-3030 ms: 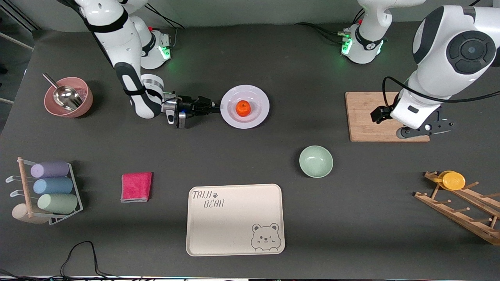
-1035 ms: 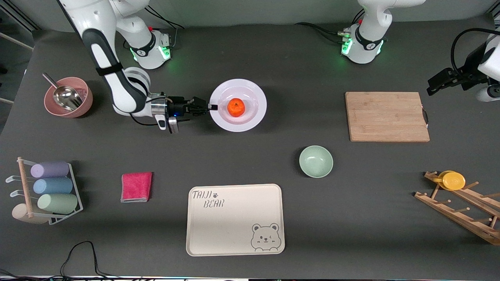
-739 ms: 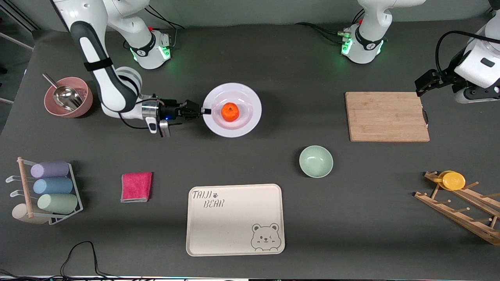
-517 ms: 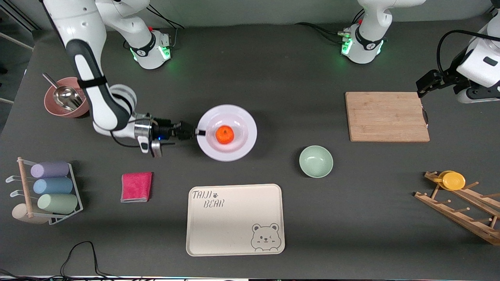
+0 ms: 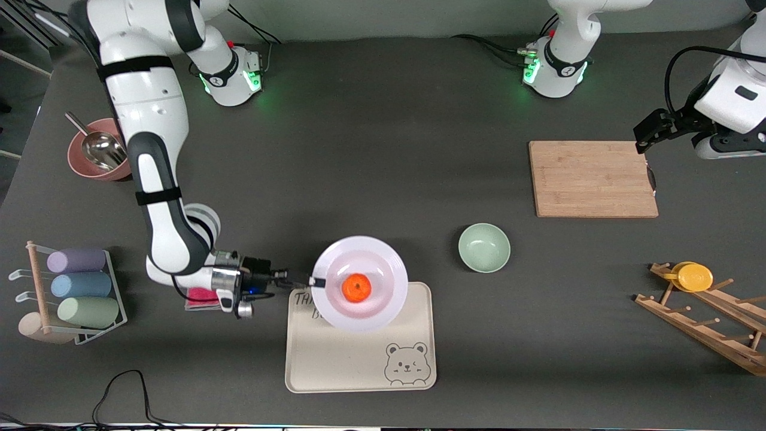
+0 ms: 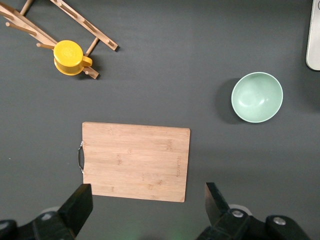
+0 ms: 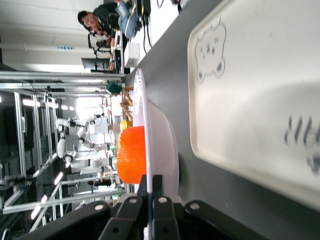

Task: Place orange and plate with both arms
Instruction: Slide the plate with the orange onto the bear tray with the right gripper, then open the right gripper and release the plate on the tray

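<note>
Step in hand: carrying — the right gripper [image 5: 316, 281] holds the plate [image 5: 383, 263] by its rim, in the air over the cream bear tray [image 5: 359, 359], at the tray's edge farther from the front camera.
Orange: the orange [image 5: 356, 288] sits in the plate's shallow centre and rides along with it; in the right wrist view it [image 7: 131, 154] rests against the plate [image 7: 162, 135] just above the fingers.
Right fingers: closed tight on the plate's rim at the side toward the right arm's end of the surface; the right wrist view shows them pinching the thin edge, with the tray [image 7: 260, 105] below and a gap of dark surface between plate and tray.
Left gripper: the left gripper [image 6: 145, 207] waits high over the wooden cutting board [image 5: 592, 178] at the left arm's end, fingers spread wide and holding nothing.
Other things: a mint-green bowl [image 5: 484, 247] stands on the surface near the tray, toward the left arm's end.
Next move, as I judge it: bring the plate fully over the tray and lower it level — a one-sided rim grip lets it tip, and the orange could roll off.
Release: open the right fingers only once the plate rests flat on the tray.
</note>
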